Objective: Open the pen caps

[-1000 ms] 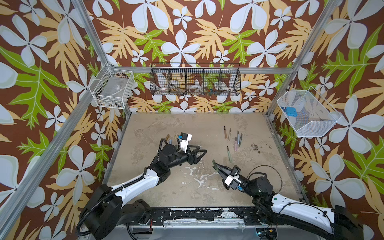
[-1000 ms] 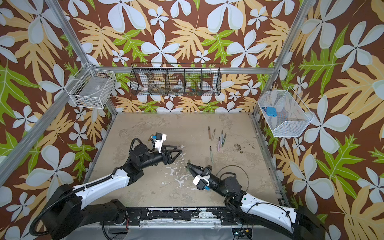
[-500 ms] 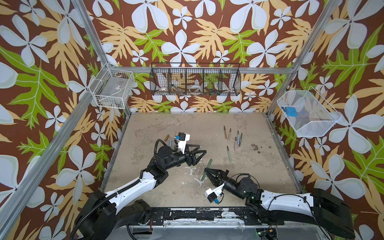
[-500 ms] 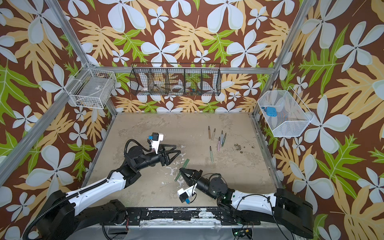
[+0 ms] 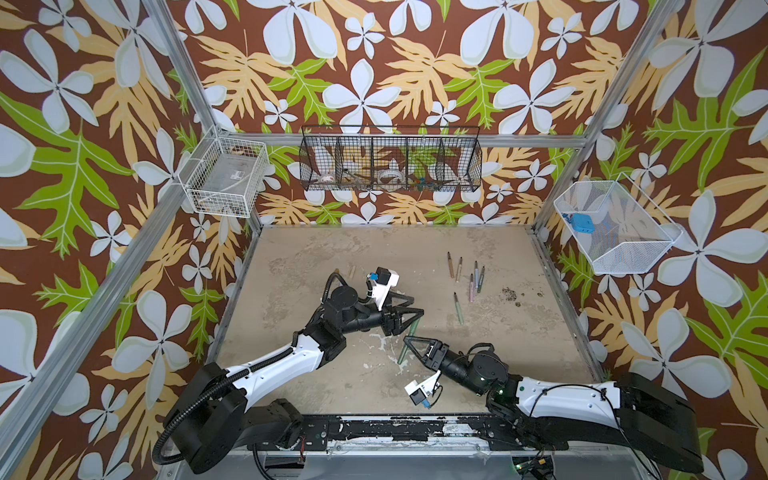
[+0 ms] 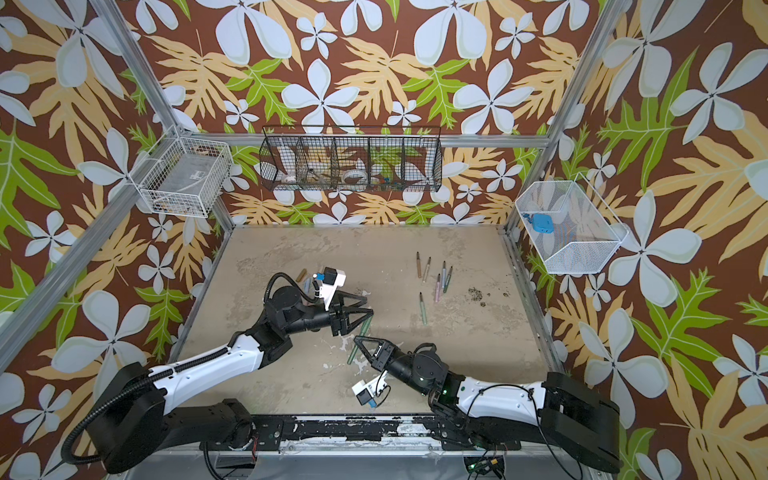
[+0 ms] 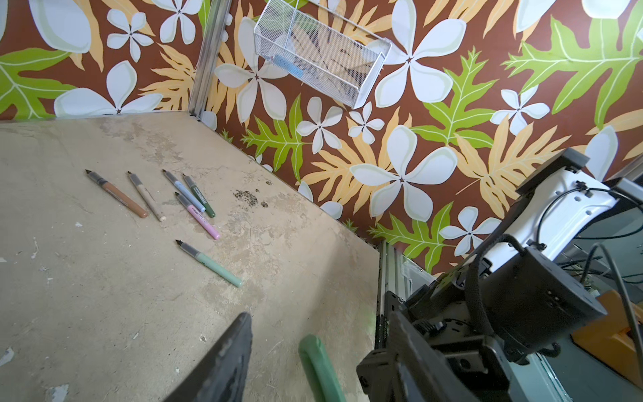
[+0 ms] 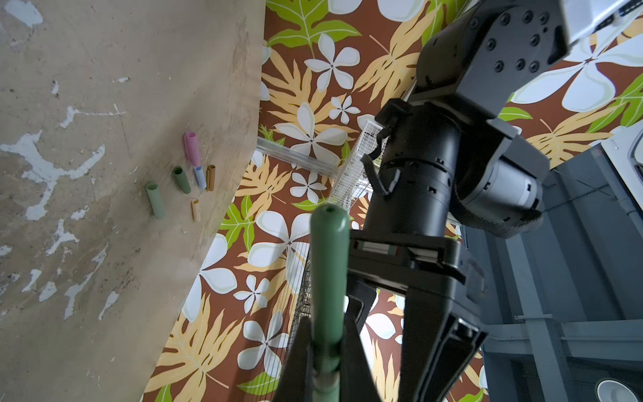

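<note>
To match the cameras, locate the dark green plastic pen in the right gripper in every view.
In a top view: dark green pen slants near centre.
In a top view: same pen, near centre.
Left wrist: foreground, between the black left gripper's fingers.
Right wrist: foreground, clamped by the right gripper.
Shared landmark: left gripper.

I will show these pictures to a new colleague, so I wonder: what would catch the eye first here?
The two arms meet over the middle of the table: the right gripper is shut on a green pen, and the left gripper is open around its free end. Then come six uncapped pens lying at the table's right rear, and the loud floral wallpaper all around.
</note>
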Controlling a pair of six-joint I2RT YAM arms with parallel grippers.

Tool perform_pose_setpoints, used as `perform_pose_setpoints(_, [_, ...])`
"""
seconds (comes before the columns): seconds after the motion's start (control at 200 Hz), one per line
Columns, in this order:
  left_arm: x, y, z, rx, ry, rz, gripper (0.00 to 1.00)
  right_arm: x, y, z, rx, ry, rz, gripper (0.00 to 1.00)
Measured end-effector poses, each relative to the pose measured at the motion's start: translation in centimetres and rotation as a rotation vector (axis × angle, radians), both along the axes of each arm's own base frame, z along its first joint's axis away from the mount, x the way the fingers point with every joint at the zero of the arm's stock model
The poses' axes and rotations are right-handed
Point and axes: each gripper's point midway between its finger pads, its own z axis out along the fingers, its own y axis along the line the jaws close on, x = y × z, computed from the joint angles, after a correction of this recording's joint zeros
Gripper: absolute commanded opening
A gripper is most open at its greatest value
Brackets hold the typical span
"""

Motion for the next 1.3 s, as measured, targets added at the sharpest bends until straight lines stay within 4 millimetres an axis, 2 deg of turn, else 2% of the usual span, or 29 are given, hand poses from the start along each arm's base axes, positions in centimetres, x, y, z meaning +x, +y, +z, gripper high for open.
perform_pose_setpoints(0.27, [0.8,-0.2,-1.0,0.053,0.013,0.023,0.42,1.0,-0.2,-0.5,-0.03,-0.012,-0.027,0.0])
perform_pose_setpoints(0.49, [1.5,-0.8,-2.6,0.108,0.054,0.028,0.39,1.1,-0.2,-0.8,-0.046,-0.018,-0.032,0.0])
perform_pose_setpoints(0.791, [1.6,-1.5,-3.1,0.116,0.069,0.005,0.31,1.5,-0.5,-1.3,-0.063,-0.011,-0.062,0.0])
perform_pose_setpoints(0.921, [1.6,-1.8,-3.1,0.118,0.071,-0.003,0.31,1.8,-0.7,-1.4,-0.07,-0.016,-0.081,0.0])
perform_pose_setpoints(0.996, [1.5,-2.0,-3.2,0.124,0.078,-0.013,0.35,1.9,-0.7,-1.2,-0.07,-0.021,-0.088,0.0])
perform_pose_setpoints(1.131, [1.1,-2.4,-3.7,0.139,0.096,-0.036,0.37,2.2,-0.7,-0.8,-0.068,-0.031,-0.103,0.0])
perform_pose_setpoints(1.301, [0.7,-2.6,-3.7,0.143,0.096,-0.061,0.21,2.3,-0.7,-0.8,-0.075,-0.035,-0.107,0.0])
